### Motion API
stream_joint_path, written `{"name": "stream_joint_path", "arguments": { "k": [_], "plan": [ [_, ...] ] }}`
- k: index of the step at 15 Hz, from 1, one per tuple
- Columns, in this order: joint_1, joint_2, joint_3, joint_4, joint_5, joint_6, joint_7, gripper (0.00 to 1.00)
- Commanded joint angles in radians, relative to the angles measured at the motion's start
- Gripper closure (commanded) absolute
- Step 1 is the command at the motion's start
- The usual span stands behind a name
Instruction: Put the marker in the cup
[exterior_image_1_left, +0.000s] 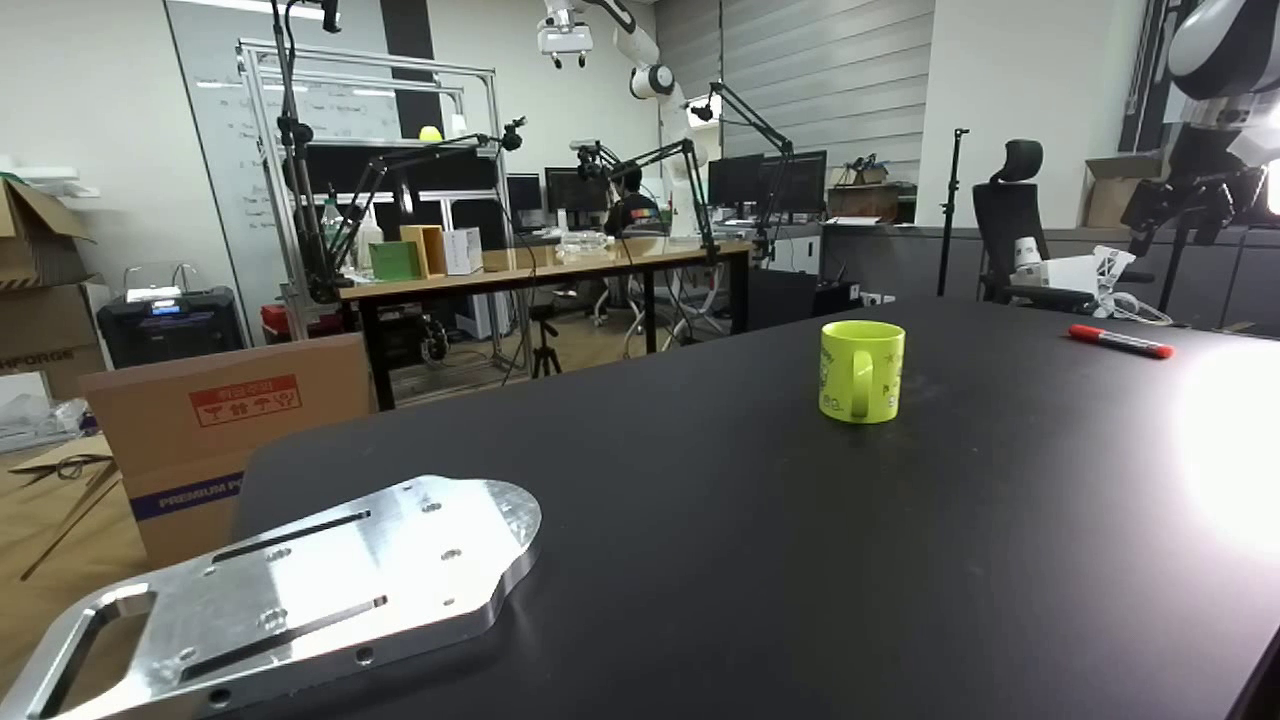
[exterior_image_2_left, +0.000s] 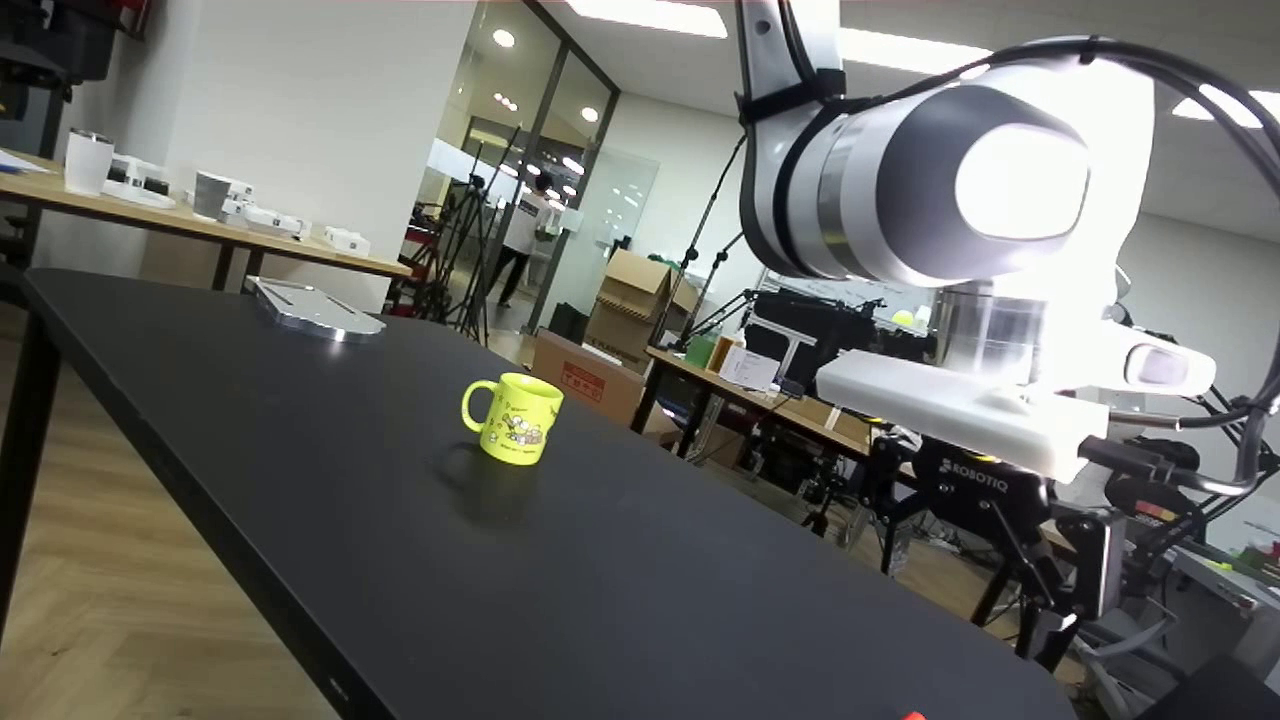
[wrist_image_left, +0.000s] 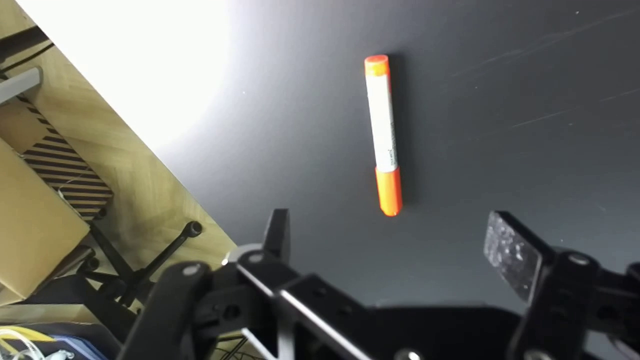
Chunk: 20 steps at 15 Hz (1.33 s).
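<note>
The marker has a white barrel and red ends. It lies flat on the black table in an exterior view (exterior_image_1_left: 1120, 341); only a red tip shows at the bottom edge of an exterior view (exterior_image_2_left: 912, 716). In the wrist view the marker (wrist_image_left: 382, 122) lies ahead of the fingers. The yellow-green cup stands upright, with a handle and printed drawings, in both exterior views (exterior_image_1_left: 862, 372) (exterior_image_2_left: 515, 420); it is out of the wrist view. My gripper (wrist_image_left: 392, 237) is open and empty, above the table, with the marker's near end between its fingertip lines. It also shows in an exterior view (exterior_image_2_left: 970, 595).
A flat silver metal plate (exterior_image_1_left: 400, 570) lies at the table end far from the arm, beyond the cup. The black table's (exterior_image_1_left: 720, 520) edge runs along the left of the wrist view, with floor, a chair base and a cardboard box (wrist_image_left: 40, 225) beyond. Bright glare covers part of the table.
</note>
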Motion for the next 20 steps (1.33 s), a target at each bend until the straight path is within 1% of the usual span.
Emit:
{"name": "stream_joint_path", "arguments": {
  "k": [1, 4, 7, 11, 14, 20],
  "plan": [
    [-0.046, 0.042, 0.043, 0.043, -0.012, -0.006, 0.013, 0.00],
    [-0.074, 0.088, 0.067, 0.067, -0.003, 0.011, 0.009, 0.00],
    [-0.119, 0.135, 0.102, 0.100, 0.004, 0.034, -0.008, 0.00],
    [-0.179, 0.197, 0.160, 0.155, 0.008, 0.046, -0.017, 0.00],
    [-0.190, 0.238, 0.178, 0.184, 0.002, 0.044, 0.000, 0.00],
    [-0.185, 0.307, 0.173, 0.240, -0.007, 0.035, 0.013, 0.00]
  ]
}}
